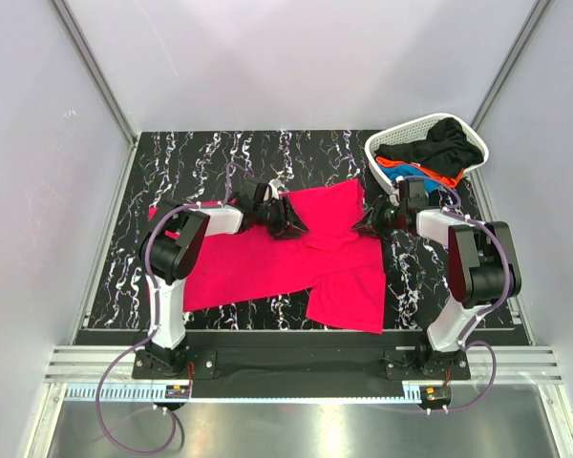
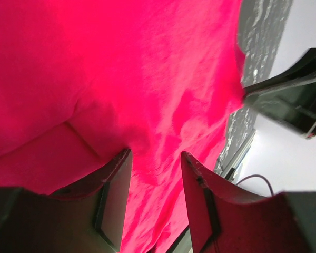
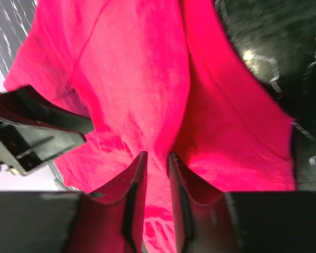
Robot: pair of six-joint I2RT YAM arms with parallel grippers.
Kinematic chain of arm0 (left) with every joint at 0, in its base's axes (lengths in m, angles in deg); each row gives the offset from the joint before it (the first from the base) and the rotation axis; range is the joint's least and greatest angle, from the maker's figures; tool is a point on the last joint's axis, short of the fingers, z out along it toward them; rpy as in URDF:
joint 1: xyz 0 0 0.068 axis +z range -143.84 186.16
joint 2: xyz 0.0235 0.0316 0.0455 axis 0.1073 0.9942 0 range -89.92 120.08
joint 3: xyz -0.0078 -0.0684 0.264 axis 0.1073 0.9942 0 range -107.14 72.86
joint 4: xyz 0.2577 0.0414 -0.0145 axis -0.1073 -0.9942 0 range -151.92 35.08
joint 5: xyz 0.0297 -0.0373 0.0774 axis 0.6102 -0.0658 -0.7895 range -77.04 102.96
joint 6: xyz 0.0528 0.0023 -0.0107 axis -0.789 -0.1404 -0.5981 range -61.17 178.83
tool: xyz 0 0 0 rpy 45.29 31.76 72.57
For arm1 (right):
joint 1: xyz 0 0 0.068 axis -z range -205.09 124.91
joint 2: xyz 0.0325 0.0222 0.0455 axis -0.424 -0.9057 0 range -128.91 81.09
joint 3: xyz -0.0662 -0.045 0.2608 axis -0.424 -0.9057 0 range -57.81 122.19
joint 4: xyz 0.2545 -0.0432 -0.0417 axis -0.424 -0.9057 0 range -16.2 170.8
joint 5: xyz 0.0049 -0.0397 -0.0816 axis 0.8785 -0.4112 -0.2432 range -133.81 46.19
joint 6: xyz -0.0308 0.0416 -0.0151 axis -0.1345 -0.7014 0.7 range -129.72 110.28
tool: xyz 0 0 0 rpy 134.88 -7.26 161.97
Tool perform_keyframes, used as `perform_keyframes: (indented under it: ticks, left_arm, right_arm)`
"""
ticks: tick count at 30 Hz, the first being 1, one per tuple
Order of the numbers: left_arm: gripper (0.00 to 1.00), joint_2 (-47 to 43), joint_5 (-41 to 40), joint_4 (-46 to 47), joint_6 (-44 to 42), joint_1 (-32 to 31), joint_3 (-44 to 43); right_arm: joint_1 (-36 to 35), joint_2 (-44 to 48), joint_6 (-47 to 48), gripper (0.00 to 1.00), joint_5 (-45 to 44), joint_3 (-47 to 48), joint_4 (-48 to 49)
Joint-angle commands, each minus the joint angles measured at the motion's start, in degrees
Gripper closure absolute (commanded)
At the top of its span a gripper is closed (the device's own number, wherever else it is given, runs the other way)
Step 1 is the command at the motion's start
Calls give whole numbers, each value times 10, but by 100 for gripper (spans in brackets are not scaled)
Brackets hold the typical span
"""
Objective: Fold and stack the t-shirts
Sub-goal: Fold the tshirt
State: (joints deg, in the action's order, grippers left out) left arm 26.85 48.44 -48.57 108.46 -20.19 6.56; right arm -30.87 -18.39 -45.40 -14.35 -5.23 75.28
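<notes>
Right gripper (image 3: 157,156) has its jaws nearly together, with a fold of the pinkish-red t-shirt (image 1: 267,267) pinched between them. Left gripper (image 2: 155,156) stands wider with cloth in the gap, but I honestly can't tell if it's clamping. They face each other across the shirt's far edge. The rest of it lies spread on the black marbled table (image 1: 220,157). Just past the right arm there's a white lattice basket (image 1: 430,117), with a black t-shirt (image 1: 444,148) piled over an orange t-shirt (image 1: 437,176).
</notes>
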Motion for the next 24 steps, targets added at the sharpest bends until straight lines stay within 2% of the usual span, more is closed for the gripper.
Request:
perform_keyframes:
  ticks: [1,4,9,17,19,24]
  left_arm:
    - [54,9,19,-23,-23,-2,-19]
    - [54,12,24,-28,-23,-1,-21]
    - [54,10,27,-33,-28,-1,-24]
    - [54,13,27,-53,-37,-2,-44]
    - [54,14,27,-55,-38,-2,-49]
    - [54,15,29,-62,-40,-1,-55]
  right_arm:
    - [12,22,-17,72,16,6,17]
    - [17,10,-30,80,31,17,19]
    - [17,-33,-86,78,118,42,50]
    - [18,-86,-127,61,184,94,85]
    - [19,-92,-136,53,195,104,86]
    - [28,-58,-73,47,180,101,33]
